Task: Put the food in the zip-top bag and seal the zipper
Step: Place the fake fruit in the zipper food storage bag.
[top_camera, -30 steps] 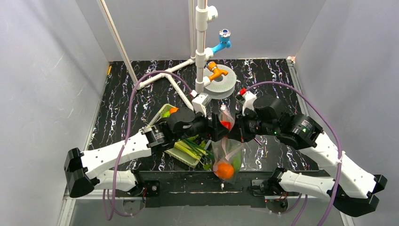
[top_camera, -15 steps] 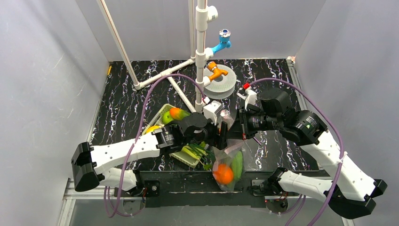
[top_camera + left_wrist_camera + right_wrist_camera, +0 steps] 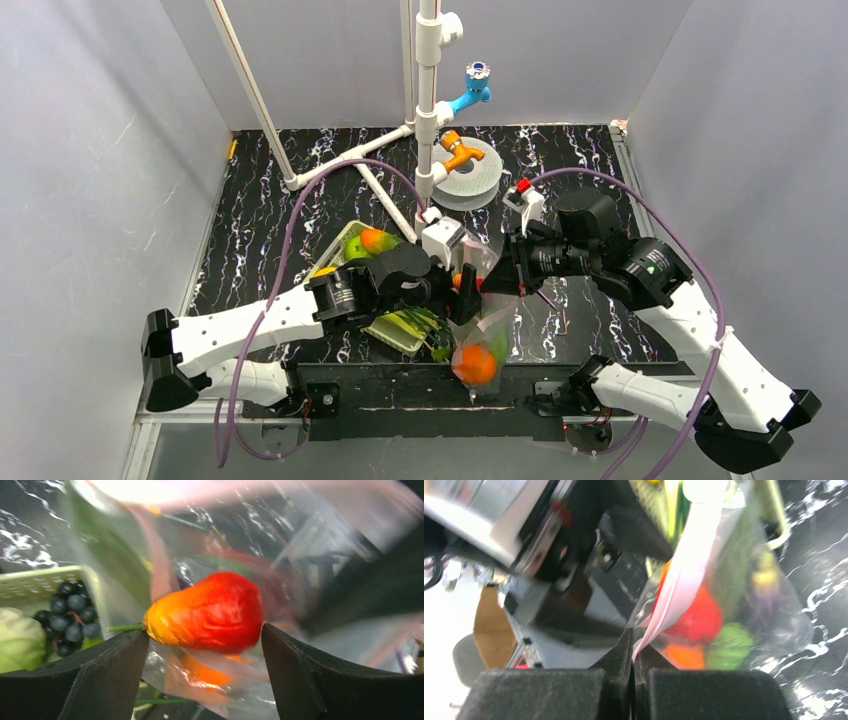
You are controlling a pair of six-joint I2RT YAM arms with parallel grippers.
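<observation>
**Two grippers, mid-frame!**

The left gripper (image 3: 202,637) has let go of the red piece (image 3: 210,610) between its spread fingers, up against the zip-top bag (image 3: 490,320), which hangs lower centre of the top view. The right gripper (image 3: 633,647), fingers pressed together, pinches the zipper (image 3: 674,594). An orange fruit (image 3: 477,365) sits low in the bag.

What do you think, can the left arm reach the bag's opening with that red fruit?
Probably yes: the left gripper, open around the red fruit, is against the zip-top bag, which the right gripper holds up by its zipper. Nothing stands between them, though how wide the mouth gapes is unclear.
</observation>
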